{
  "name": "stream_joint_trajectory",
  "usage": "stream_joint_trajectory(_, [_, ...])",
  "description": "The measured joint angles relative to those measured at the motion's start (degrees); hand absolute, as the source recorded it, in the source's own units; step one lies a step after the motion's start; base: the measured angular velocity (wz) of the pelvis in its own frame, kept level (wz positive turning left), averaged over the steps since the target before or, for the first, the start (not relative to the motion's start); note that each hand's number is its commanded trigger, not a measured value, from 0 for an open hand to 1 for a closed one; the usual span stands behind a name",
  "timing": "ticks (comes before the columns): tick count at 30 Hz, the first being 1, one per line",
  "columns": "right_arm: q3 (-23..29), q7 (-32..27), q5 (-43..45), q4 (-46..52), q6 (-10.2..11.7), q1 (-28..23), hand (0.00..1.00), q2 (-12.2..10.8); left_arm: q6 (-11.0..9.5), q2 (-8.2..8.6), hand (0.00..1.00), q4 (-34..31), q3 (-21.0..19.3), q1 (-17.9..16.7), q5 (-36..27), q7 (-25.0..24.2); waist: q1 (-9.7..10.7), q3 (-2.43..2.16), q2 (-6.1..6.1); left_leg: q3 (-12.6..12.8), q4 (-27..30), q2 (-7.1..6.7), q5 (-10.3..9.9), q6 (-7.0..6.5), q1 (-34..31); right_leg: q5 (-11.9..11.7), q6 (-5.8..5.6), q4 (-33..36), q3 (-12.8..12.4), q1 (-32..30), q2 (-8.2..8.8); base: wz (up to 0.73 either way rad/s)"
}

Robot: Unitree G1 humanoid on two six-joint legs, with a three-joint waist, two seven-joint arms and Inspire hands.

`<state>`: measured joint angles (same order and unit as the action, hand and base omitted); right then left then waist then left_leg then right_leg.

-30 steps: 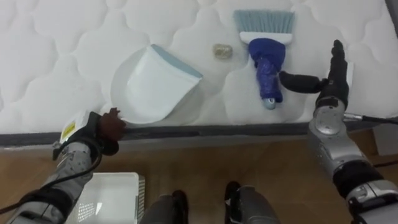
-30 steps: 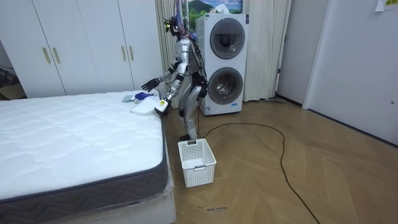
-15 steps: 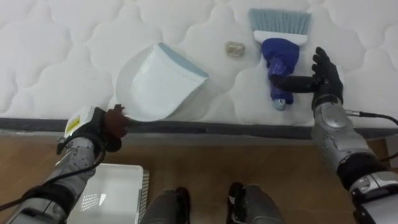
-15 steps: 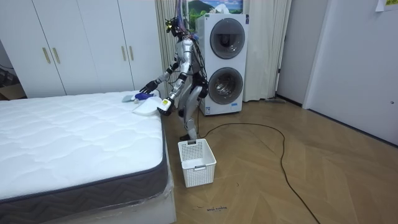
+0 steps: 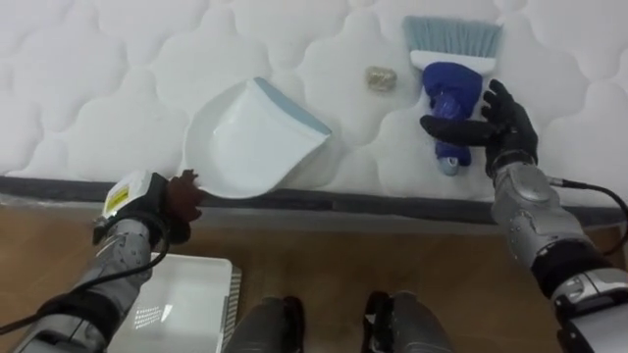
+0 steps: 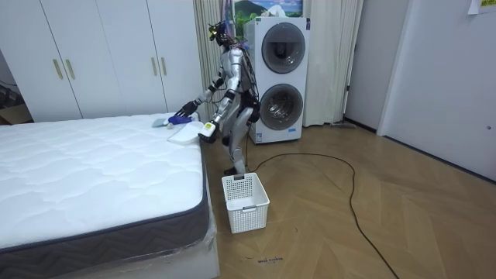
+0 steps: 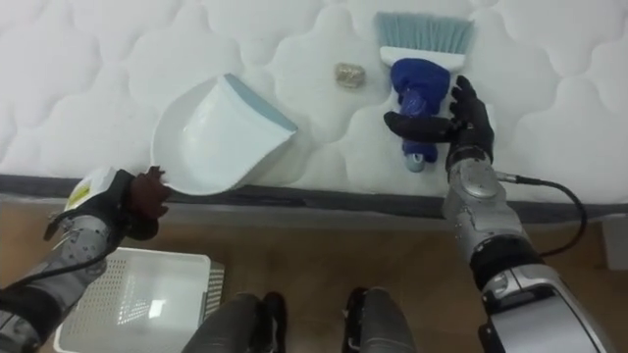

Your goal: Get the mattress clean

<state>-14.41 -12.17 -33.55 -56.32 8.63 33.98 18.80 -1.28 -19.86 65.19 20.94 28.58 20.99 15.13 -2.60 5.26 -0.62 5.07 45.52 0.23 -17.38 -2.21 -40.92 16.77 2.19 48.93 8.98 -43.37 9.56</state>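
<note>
One dustpan point(image 5: 250, 142), one brush point(image 5: 450, 84), one crumpled wad point(image 5: 381, 78), one white basket point(image 5: 182, 306).

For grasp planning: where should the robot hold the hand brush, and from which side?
The brush by its blue handle, from the near, right side: the handle points at the bed edge, bristles away, and the right hand is beside it.

Your right hand point(image 5: 502, 127) has swung in from the right side of the frame to the brush point(image 5: 453, 39) in the upper right. 1 second ago its fingers stood straight up beside it; now its thumb lies across the blue handle point(image 5: 449, 88).
</note>
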Motion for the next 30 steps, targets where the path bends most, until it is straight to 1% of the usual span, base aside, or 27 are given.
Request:
stream_joint_trajectory(2, [0.0,0.5,1.3,-0.7,0.0,0.0,0.0,0.1,0.3,0.38,1.0,0.0,0.0,0.0,0.0,-0.1,-0.1,-0.03,-0.2,-0.1,0.0,-0.15,0.0,0.04,0.0,0.1,0.01,0.2,-0.1,0.0,0.21,0.0])
stream_joint_trajectory(7, [-0.2,0.9,12.3,-4.8,0.0,1.1,0.0,0.3,1.1,1.11,1.0,0.1,0.1,0.0,-0.1,-0.7,-0.8,-0.06,-0.34,-0.5,-0.1,-0.17,0.1,0.2,0.1,0.2,0.15,0.1,0.6,0.3,0.38,0.03])
stream_joint_trajectory(9, [-1.4,-0.3,17.0,-6.2,0.0,1.5,0.0,0.2,1.5,1.28,1.0,0.1,0.8,0.1,-0.1,-0.8,-1.0,-0.03,-0.39,-0.6,0.0,-0.2,0.2,0.27,-0.1,0.2,0.26,0.1,0.7,0.3,0.43,0.06])
stream_joint_trajectory(11, [-2.4,-1.6,19.4,-6.7,0.0,1.5,0.0,0.2,1.7,1.28,1.0,0.1,1.2,0.1,-0.1,-0.7,-1.0,-0.01,-0.43,-0.8,0.0,-0.27,0.2,0.29,-0.1,0.3,0.27,0.1,0.8,0.3,0.42,0.06])
stream_joint_trajectory(12, [-2.4,-1.9,21.6,-7.7,0.1,1.5,0.0,0.2,1.7,1.32,1.0,0.1,1.3,0.3,-0.1,-0.8,-0.9,0.01,-0.45,-1.0,0.0,-0.74,0.2,0.33,-0.2,0.5,0.19,0.4,0.9,0.3,0.46,0.1])
stream_joint_trajectory(14, [-2.4,-2.8,25.5,-8.5,0.0,1.5,0.0,0.4,1.7,1.44,1.0,-0.1,1.3,0.6,-0.1,-1.1,-0.8,0.04,-0.51,-1.2,0.2,-0.98,0.2,0.31,-0.5,0.9,-0.24,0.9,0.6,-0.1,0.52,0.11])
stream_joint_trajectory(18, [-2.5,-4.6,31.9,-10.0,0.0,1.7,0.0,1.1,1.7,1.62,1.0,-0.2,1.9,0.9,-0.7,-1.1,-0.8,0.3,-1.07,-1.4,0.4,-1.22,0.2,0.29,-1.1,1.1,0.02,1.1,1.7,-0.3,1.31,0.07])
stream_joint_trajectory(19, [-2.5,-5.0,32.3,-10.2,0.0,1.9,0.0,1.2,1.7,1.6,1.0,-0.2,1.9,1.0,-1.1,-1.1,-0.9,0.26,-1.13,-1.4,0.5,-1.21,0.2,0.28,-1.5,1.1,0.03,1.2,1.7,-0.6,1.33,0.06])
stream_joint_trajectory(20, [-2.5,-6.0,33.4,-10.4,0.0,2.3,0.53,1.3,1.7,1.58,1.0,-0.7,1.9,1.1,-1.8,-1.1,-0.9,0.25,-1.21,-1.4,0.9,-1.25,0.2,0.25,-2.3,1.1,0.06,1.7,1.7,-1.5,1.44,0.04])
stream_joint_trajectory(21, [-2.5,-6.8,34.3,-10.4,0.0,2.6,1.0,1.4,1.7,1.59,1.0,-1.3,1.9,1.1,-2.4,-1.0,-0.8,0.27,-1.31,-1.5,1.4,-1.28,0.1,0.19,-3.1,1.2,0.11,2.1,1.7,-2.3,1.5,0.04])
stream_joint_trajectory(25, [-2.2,-9.1,40.5,-10.9,-0.1,3.0,1.0,1.6,1.8,1.61,1.0,-1.7,1.9,1.9,-3.0,-1.1,-0.7,0.32,-1.59,-2.1,2.3,-1.44,0.1,0.25,-4.5,1.4,0.31,2.9,2.2,-3.3,1.77,0.07])
stream_joint_trajectory(26, [-2.2,-9.8,41.7,-10.9,-0.4,3.1,1.0,1.6,2.1,1.63,1.0,-2.0,1.9,1.9,-3.0,-1.1,-0.7,0.34,-1.75,-2.1,2.3,-1.44,0.1,0.26,-4.6,1.4,0.31,2.9,2.2,-3.4,1.77,0.0])
stream_joint_trajectory(28, [-2.3,-11.2,42.9,-10.9,-0.7,3.3,1.0,1.8,2.3,1.72,1.0,-2.2,1.9,2.0,-3.4,-1.2,-0.7,0.34,-2.19,-2.2,2.4,-1.69,0.1,0.25,-4.7,1.4,0.31,2.9,2.2,-3.4,1.85,0.0])
stream_joint_trajectory(30, [-2.3,-13.2,43.4,-10.9,-1.4,3.9,1.0,2.6,2.5,2.02,1.0,-2.3,1.9,2.6,-3.5,-1.6,-0.8,0.44,-2.76,-2.5,2.4,-1.97,0.2,0.23,-5.2,1.4,0.3,2.9,2.3,-3.6,1.9,0.07])
